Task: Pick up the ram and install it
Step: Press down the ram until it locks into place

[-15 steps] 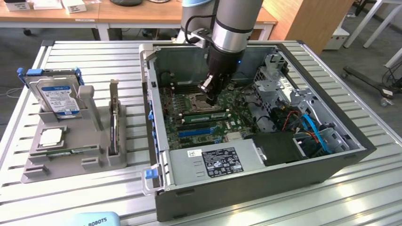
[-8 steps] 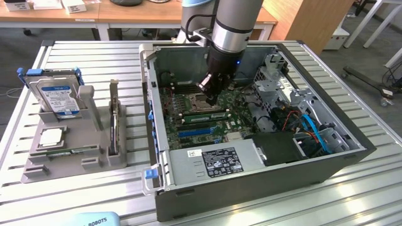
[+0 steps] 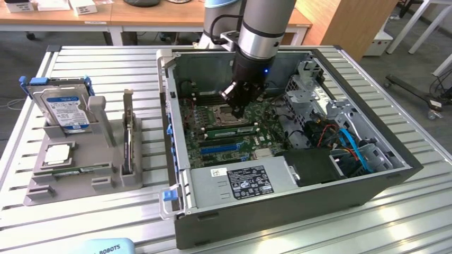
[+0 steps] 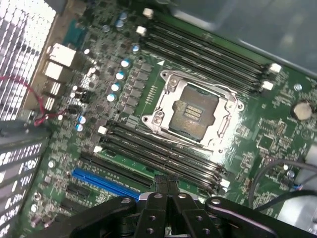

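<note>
Exterior view: the black two-fingered claw (image 3: 238, 109) on my grey robot arm (image 3: 265, 26) reaches down into the open dark-grey steel computer case (image 3: 282, 209), which lies on its side on the ribbed aluminium table (image 3: 92, 225). The claw's fingers are pressed together with nothing between them. The ram (image 3: 229, 127), a thin green circuit-board stick, stands on edge in a memory slot of the green motherboard (image 3: 211, 138), right under the claw's tip; I cannot tell whether the two touch. Well apart, towards the exterior view's left, a grey plastic parts holder (image 3: 42, 193) carries a silver hard drive (image 3: 63, 108) and a second thin greenish strip with a pale label (image 3: 73, 170), lying flat.

Wrist view: the closed claw (image 4: 166, 180) hovers over the bank of long black memory slots (image 4: 163, 153) beside the square silver processor socket (image 4: 190, 111). The ram (image 4: 130, 165) shows as a narrow green line seated among those slots, running up to the fingertips (image 4: 159, 179). A bright blue expansion slot (image 4: 101, 181) lies just beside it, on the side away from the socket.
</note>
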You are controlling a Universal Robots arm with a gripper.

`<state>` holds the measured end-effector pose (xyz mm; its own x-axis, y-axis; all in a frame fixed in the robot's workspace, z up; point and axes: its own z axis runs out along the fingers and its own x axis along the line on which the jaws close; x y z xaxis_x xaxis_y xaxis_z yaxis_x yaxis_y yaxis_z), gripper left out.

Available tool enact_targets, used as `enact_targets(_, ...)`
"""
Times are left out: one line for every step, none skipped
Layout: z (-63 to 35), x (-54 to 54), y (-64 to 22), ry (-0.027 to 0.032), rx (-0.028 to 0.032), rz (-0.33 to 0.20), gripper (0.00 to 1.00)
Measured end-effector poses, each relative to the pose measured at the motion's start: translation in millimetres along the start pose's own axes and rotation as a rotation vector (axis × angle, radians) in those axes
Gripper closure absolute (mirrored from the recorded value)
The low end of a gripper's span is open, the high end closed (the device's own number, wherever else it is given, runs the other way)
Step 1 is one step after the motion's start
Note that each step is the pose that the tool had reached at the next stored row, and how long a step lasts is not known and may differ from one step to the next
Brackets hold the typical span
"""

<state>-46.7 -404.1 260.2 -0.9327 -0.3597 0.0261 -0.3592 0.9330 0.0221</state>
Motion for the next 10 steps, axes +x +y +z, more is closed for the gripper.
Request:
enact_targets(0.0,0.0,0.0,-0.0003,-0.0004,0.016,0.9)
enact_targets(0.0,0.0,0.0,-0.0007,-0.0008,0.031,0.9)
enact_targets(0.0,0.0,0.0,-0.0011,-0.0012,0.046,0.9)
enact_targets(0.0,0.0,0.0,-0.0013,-0.0015,0.061,0.9)
enact_targets(0.0,0.0,0.0,-0.0017,-0.0019,0.077,0.9)
enact_targets(0.0,0.0,0.0,-0.0021,-0.0024,0.093,0.9)
enact_targets(0.0,0.0,0.0,-0.0024,-0.0028,0.109,0.9)
enact_targets(0.0,0.0,0.0,-0.0028,-0.0032,0.124,0.9)
enact_targets(0.0,0.0,0.0,-0.0031,-0.0036,0.139,0.9)
enact_targets(0.1,0.0,0.0,-0.0034,-0.004,0.154,0.9)
